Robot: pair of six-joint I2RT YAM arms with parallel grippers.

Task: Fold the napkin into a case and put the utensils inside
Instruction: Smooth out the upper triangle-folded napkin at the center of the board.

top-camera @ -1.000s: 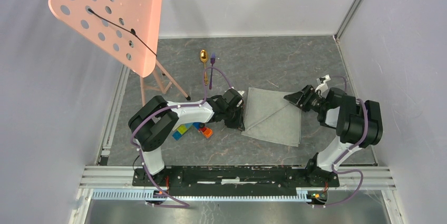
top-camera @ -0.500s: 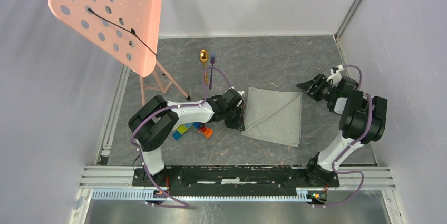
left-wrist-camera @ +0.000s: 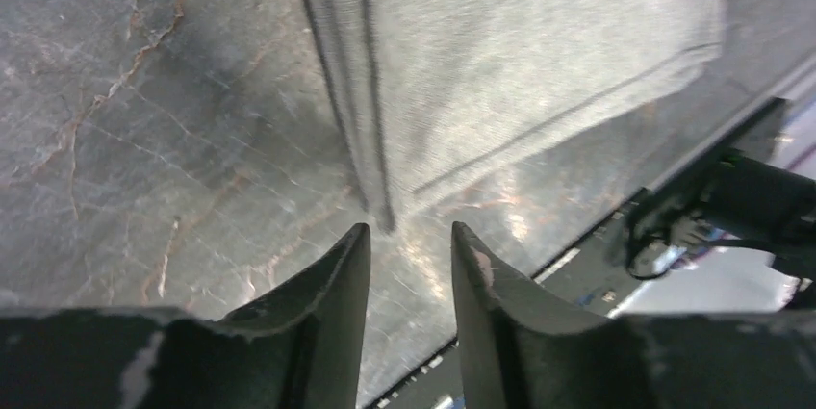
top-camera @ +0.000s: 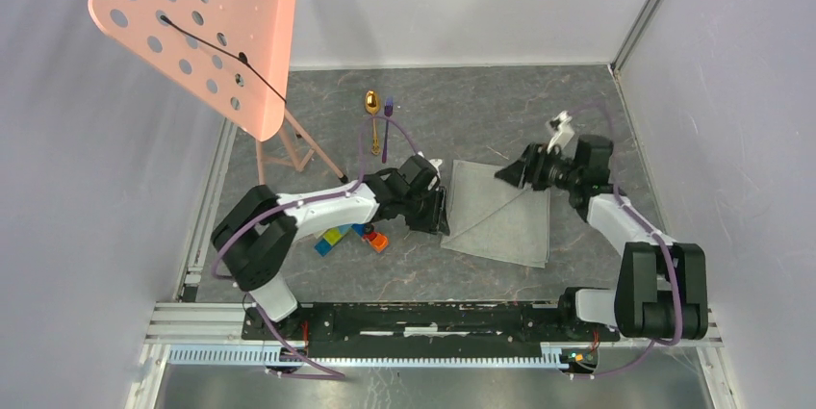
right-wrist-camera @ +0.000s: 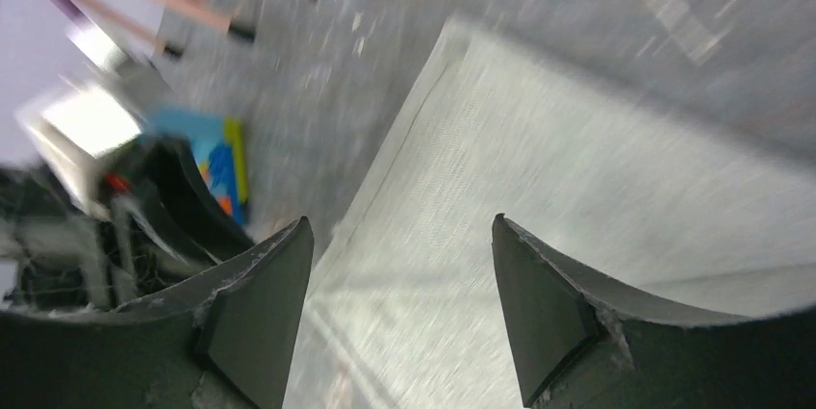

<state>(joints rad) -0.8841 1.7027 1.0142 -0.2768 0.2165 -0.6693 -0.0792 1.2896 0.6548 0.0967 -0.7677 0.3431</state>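
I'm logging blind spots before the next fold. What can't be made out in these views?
- Colourful toy blocks: top view, partly under the left arm; count unclear.
- Gold metal spoon and purple fork: right wrist view, blurred and cut off by the top edge.
- Grey-green cloth napkin: left wrist view, the top edge cuts it off.

Right wrist view blurred; napkin (right-wrist-camera: pixel 577 168) cut off at edge; blocks (top-camera: pixel 332 239) partly behind left arm (top-camera: pixel 318 205).
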